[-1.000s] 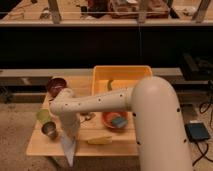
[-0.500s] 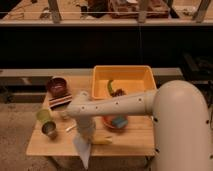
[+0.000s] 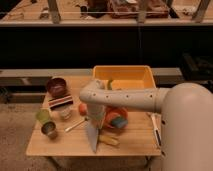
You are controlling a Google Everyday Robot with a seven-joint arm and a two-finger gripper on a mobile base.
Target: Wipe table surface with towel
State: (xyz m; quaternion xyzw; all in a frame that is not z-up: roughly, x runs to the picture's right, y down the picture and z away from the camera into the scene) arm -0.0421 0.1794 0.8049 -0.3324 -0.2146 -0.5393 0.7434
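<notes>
The arm (image 3: 150,100) reaches from the right across the desk (image 3: 55,142); the end effector (image 3: 95,120) hangs over the desk's front middle, clamped on the towel (image 3: 93,137); the towel hangs straight down, its lower tip at the desk surface near the front edge; a yellow bin (image 3: 122,77) stands at the back right; an orange bowl (image 3: 116,117) lies just right of the towel; a dark bowl (image 3: 56,86) sits at the back left; two cups (image 3: 44,116) stand at the left; a yellow item (image 3: 110,140) lies beside the towel's tip.
</notes>
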